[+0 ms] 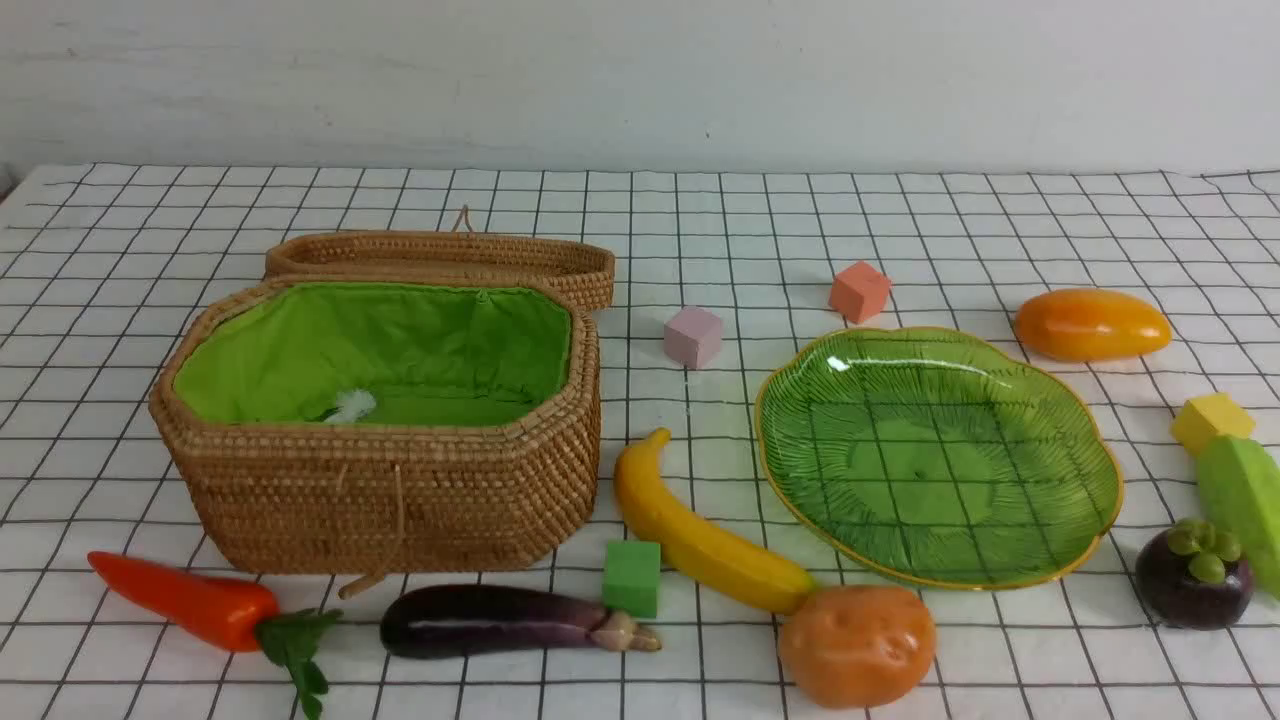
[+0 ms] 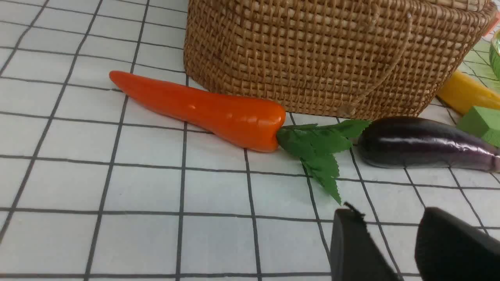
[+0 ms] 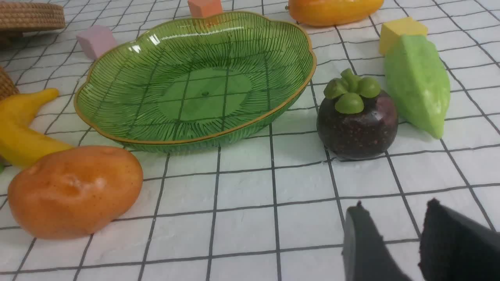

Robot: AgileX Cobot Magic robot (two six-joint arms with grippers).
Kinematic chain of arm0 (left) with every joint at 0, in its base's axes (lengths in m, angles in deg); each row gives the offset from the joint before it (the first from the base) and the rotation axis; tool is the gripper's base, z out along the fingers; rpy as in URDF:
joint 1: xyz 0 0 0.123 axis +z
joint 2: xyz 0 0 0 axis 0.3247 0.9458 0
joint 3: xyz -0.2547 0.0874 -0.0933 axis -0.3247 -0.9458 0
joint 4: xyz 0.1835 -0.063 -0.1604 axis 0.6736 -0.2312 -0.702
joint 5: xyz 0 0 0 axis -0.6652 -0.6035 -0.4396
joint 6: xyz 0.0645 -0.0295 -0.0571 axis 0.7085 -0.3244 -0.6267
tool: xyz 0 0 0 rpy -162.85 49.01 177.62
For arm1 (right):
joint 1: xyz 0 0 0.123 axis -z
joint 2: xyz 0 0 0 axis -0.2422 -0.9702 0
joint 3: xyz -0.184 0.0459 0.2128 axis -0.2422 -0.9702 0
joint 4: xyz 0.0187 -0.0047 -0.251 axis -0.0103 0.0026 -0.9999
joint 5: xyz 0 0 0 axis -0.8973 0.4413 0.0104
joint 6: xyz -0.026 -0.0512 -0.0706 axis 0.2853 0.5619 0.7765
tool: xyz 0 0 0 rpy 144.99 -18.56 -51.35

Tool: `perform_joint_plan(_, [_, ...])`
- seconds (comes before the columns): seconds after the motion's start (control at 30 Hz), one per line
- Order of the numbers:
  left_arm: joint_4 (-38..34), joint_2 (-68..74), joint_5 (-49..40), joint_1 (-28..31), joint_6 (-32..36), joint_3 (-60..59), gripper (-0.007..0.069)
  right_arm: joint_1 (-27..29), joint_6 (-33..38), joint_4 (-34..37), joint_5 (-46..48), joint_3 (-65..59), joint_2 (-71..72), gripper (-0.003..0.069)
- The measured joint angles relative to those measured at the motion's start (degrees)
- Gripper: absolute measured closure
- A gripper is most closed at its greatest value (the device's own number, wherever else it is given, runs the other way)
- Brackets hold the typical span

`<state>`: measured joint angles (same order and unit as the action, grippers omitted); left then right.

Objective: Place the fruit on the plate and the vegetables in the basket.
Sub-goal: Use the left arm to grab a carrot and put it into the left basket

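Observation:
The open wicker basket stands at the left and the green plate at the right; both are empty of toys. In front of the basket lie the red-orange pepper and the eggplant. The banana lies between the basket and the plate, the potato in front of the plate. The mango, the light green vegetable and the mangosteen lie right of the plate. My left gripper is open and empty, short of the pepper's leaves. My right gripper is open and empty, short of the mangosteen.
Foam cubes lie about: green touching the banana, pink and orange behind the plate, yellow by the green vegetable. The basket's lid rests behind it. A checked cloth covers the table. Neither arm shows in the front view.

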<state>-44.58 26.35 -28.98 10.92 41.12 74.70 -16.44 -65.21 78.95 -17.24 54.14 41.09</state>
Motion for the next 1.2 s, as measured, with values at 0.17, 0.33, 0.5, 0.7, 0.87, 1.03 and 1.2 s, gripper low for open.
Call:
perform_joint_plan(0.17, [0.0, 0.0, 0.0, 0.0, 0.0, 0.0, 0.0386, 0.0, 0.0, 0.0, 0.0, 0.0, 0.0, 0.0415])
perform_joint_plan(0.33, [0.0, 0.0, 0.0, 0.0, 0.0, 0.0, 0.0386, 0.0, 0.0, 0.0, 0.0, 0.0, 0.0, 0.0415])
perform_joint_plan(0.5, [0.0, 0.0, 0.1, 0.0, 0.0, 0.0, 0.0386, 0.0, 0.0, 0.0, 0.0, 0.0, 0.0, 0.0415])
perform_joint_plan(0.7, [-6.1, 0.0, 6.4, 0.0, -3.8, 0.0, 0.0386, 0.0, 0.0, 0.0, 0.0, 0.0, 0.0, 0.0415])
perform_joint_plan(0.87, [-19.7, 0.0, 17.7, 0.0, -11.8, 0.0, 0.0386, 0.0, 0.0, 0.0, 0.0, 0.0, 0.0, 0.0415])
perform_joint_plan(1.03, [-29.3, 0.0, 26.9, 0.0, -14.6, 1.4, 0.0438, 0.0, 0.0, 0.0, 0.0, 0.0, 0.0, 0.0415])
perform_joint_plan(1.2, [-24.6, 3.5, 13.7, 0.0, -6.4, 11.7, 0.0637, 0.0, 0.0, 0.0, 0.0, 0.0, 0.0, 0.0415])
